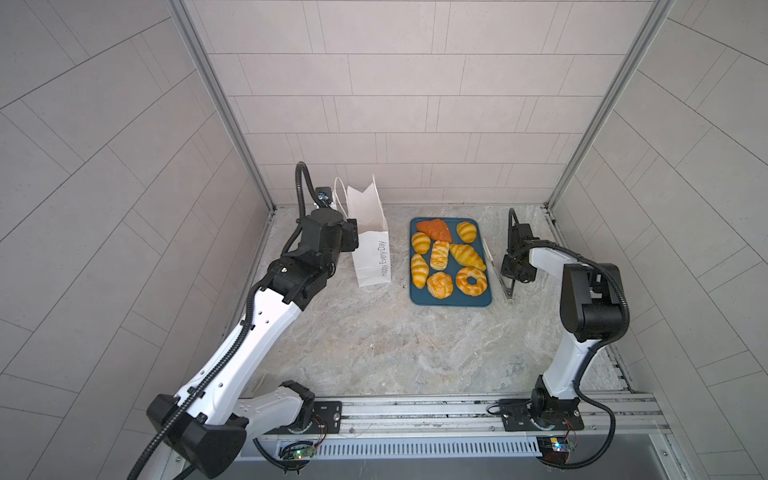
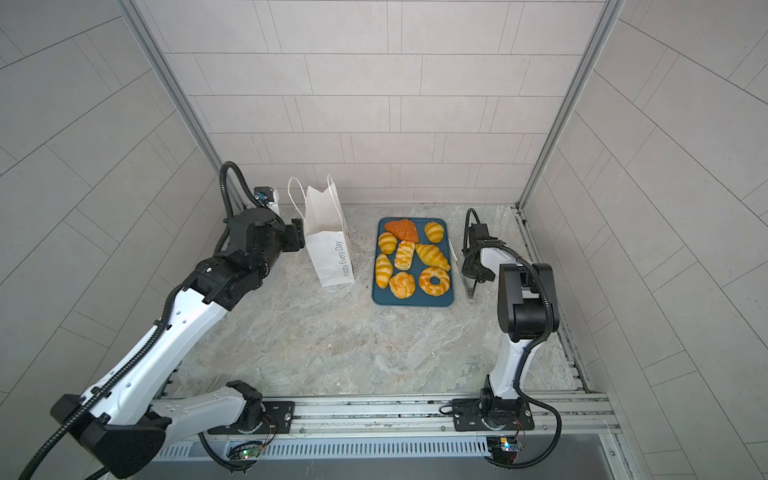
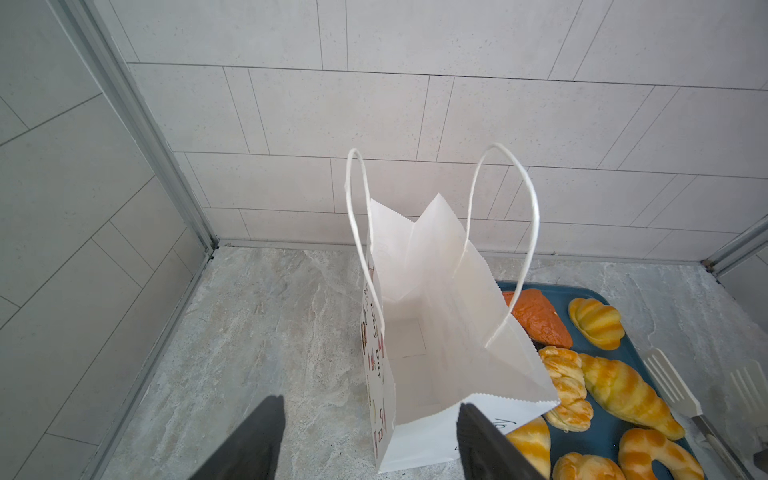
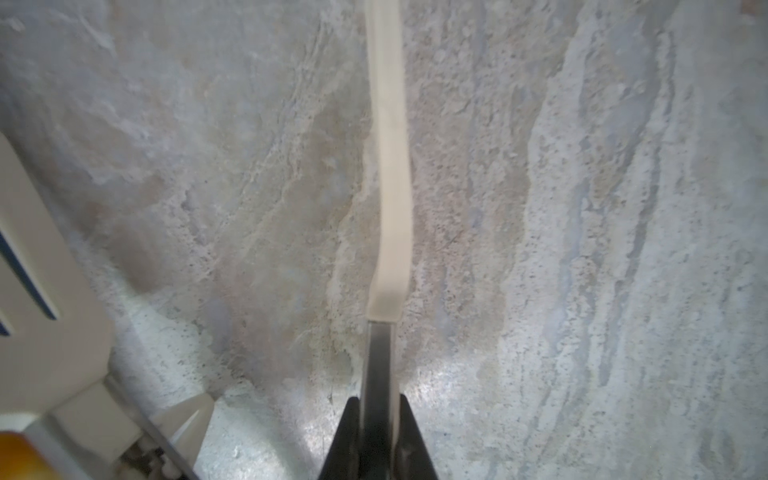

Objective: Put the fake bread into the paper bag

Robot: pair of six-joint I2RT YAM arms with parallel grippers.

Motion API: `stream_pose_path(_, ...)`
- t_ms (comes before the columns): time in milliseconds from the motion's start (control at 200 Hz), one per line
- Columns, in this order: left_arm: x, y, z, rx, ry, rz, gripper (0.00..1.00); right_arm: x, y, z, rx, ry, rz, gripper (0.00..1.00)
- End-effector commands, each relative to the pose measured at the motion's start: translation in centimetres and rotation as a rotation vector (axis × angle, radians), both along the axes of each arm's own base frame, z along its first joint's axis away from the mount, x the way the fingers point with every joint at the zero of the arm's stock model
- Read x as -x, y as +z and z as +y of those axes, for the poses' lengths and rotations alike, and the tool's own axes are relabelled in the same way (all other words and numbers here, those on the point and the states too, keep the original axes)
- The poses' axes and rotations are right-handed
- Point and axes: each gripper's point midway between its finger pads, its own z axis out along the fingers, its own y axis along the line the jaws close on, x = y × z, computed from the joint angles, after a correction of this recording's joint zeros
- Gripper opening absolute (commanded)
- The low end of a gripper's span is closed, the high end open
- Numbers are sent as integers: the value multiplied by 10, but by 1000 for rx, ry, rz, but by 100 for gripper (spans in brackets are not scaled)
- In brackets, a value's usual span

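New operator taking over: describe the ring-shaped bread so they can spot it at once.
Find the dark teal tray on the marble table, right of the white paper bag. The ring lies in the tray's front right corner in both top views, beside the round bun. It alone has a hole through its middle.

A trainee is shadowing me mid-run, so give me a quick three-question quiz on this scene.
1. How many bread pieces lie on the tray?
2. True or false: the bag already holds bread.
3. The right jaws are shut on: A) the tongs, B) a bag handle, C) the ring.
Key: 1 eight; 2 false; 3 A.
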Motion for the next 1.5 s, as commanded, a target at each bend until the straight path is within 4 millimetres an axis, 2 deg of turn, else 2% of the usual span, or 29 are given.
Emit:
stream_pose_path(0, 4, 25, -9, -41, -15, -65, 73, 5, 41, 1, 6, 26, -63, 2)
stream_pose_path(130, 7, 36, -40, -85, -100, -87, 73, 9, 79, -4, 21, 33, -139, 0)
stream_pose_path(220, 9, 42, -71, -84, -199, -109, 73, 10, 109, -4, 10, 42, -219, 0)
stream_pose_path(330, 14, 46, -113, -42, -352, -115, 72, 9, 144, 7, -48, 84, -321, 0)
stream_pose_path(440, 21, 53, -158, 15, -539, -119, 72, 2, 172, 32, -162, 166, -408, 0)
stream_pose_path(530, 24, 59, -191, 79, -668, -122, 72, -9, 191, 59, -306, 244, -476, 0)
stream_pose_path(671, 19, 62, -227, 159, -784, -95, 73, -28, 219, 100, -529, 351, -578, 0)
stream_pose_path(811, -2, 51, -250, 256, -834, -27, 74, -37, 248, 123, -637, 434, -662, 0)
stream_pose_path(906, -19, 44, -264, 358, -878, 12, 71, -43, 263, 137, -745, 471, -691, 0)
stream_pose_path(1086, -32, 48, -287, 408, -964, -15, 70, -42, 287, 160, -920, 570, -692, 1)
stream_pose_path(1246, -41, 58, -295, 463, -1016, -66, 70, -34, 293, 172, -1013, 629, -643, 3)
stream_pose_path(1386, -47, 60, -303, 460, -1049, -79, 70, -38, 292, 174, -1032, 637, -625, 3)
stream_pose_path(1491, -62, 59, -304, 476, -1038, -73, 70, -43, 290, 177, -1043, 639, -610, 3)
